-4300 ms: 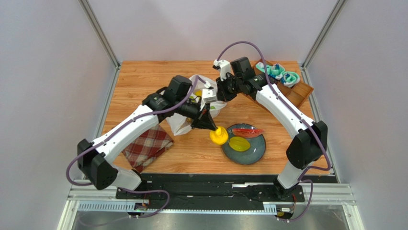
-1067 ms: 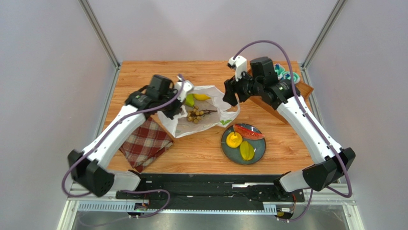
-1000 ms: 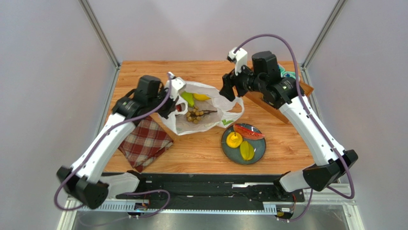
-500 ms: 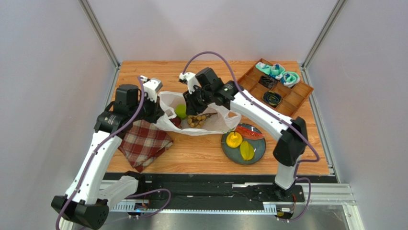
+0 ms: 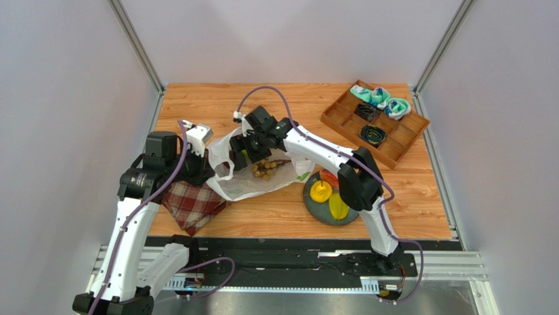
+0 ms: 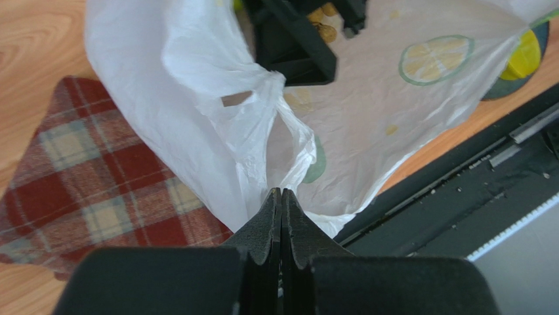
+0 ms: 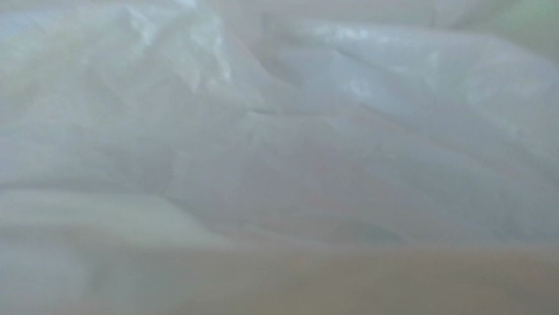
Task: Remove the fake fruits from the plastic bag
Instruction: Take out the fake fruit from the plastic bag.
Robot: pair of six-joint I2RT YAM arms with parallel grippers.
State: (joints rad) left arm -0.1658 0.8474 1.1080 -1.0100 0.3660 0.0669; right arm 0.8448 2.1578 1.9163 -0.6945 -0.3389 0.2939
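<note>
The white plastic bag lies left of centre, and my left gripper is shut on its rim, holding the mouth up. My right gripper reaches into the bag from above. The top view does not show how its jaws stand, and the right wrist view is filled with blurred white plastic. Inside the bag lie a brown grape bunch and a green pear beside the right gripper. Two yellow fruits and a red watermelon slice rest on the dark plate.
The red plaid cloth lies under the left gripper, at the bag's left edge. A wooden compartment tray holding teal socks stands at the back right. The right arm crosses over the plate.
The right gripper has moved left and down into the bag's mouth. The left arm has drawn the bag's rim further left.
</note>
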